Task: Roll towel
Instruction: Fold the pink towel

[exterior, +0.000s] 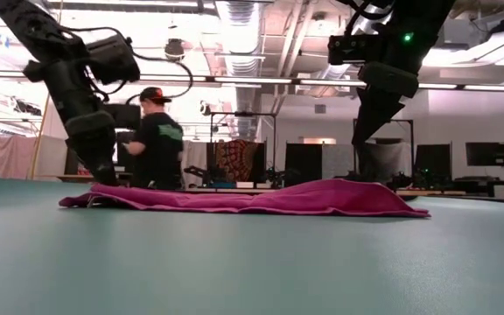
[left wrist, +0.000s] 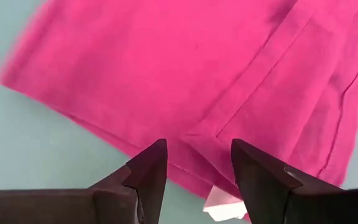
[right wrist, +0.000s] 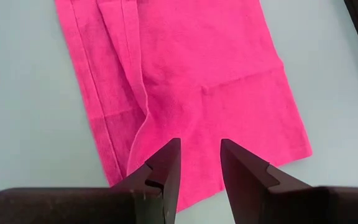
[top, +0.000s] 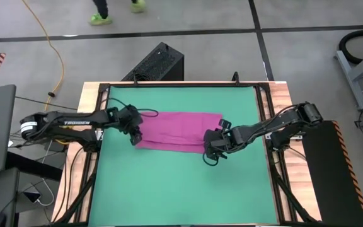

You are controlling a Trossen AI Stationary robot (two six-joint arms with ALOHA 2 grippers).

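Observation:
The magenta towel (top: 176,130) lies folded flat on the green mat (top: 169,189), its long sides running left to right. It also shows in the low view (exterior: 252,199). My left gripper (top: 135,135) is open at the towel's left end, its fingers at the left edge, beside a white tag (left wrist: 219,204). My right gripper (top: 212,153) is open at the towel's near edge by its right end, its fingers over the cloth (right wrist: 197,155). The left arm (exterior: 90,131) and the right arm (exterior: 379,96) come down behind the towel in the low view. My left gripper stands with its fingertips (left wrist: 154,165) over the towel's near-left corner, slanting down from the left; I cannot tell whether they touch the cloth. My right gripper stands with its fingertips (right wrist: 169,158) over the towel's near edge, slanting down from the right; they are clear of the cloth.
A black box (top: 159,63) stands just beyond the table's far edge. A black frame (top: 90,101) runs round the mat. A person (exterior: 157,140) stands in the room behind. Bare mat lies near of the towel.

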